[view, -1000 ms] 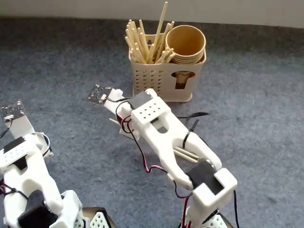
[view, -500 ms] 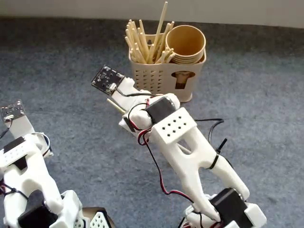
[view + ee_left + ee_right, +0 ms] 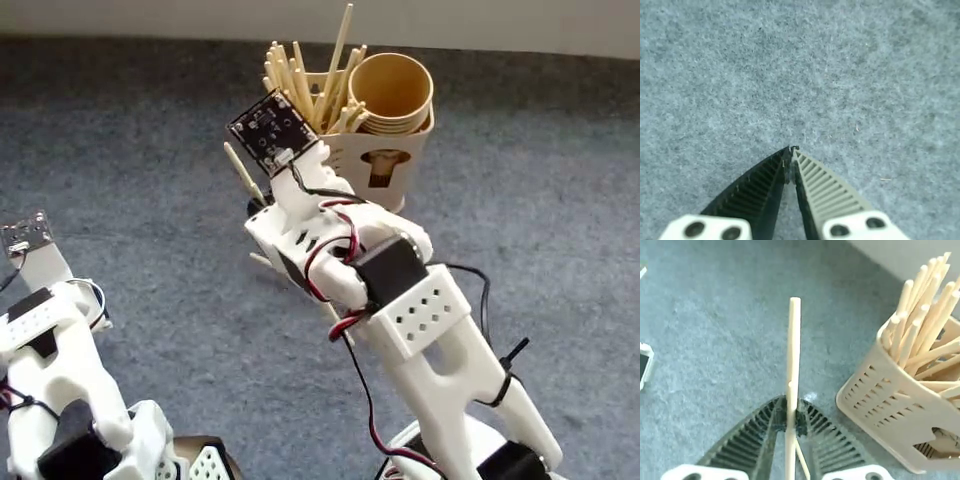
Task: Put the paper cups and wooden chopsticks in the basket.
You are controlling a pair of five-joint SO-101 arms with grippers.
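Right gripper (image 3: 791, 416) jaws clamped on chopstick (image 3: 794, 355), long end free, likely for tipping into basket (image 3: 875, 400) at carpet (image 3: 540, 200) far edge; left gripper (image 3: 791, 152) jaws closed, empty, parked near-left corner.

Indoors (home or lab, unclear): grey carpet-like surface (image 3: 570, 220) meeting a pale wall (image 3: 500, 15).

The chopstick (image 3: 793, 365) and basket (image 3: 880, 400) run past the right wrist view's edge.
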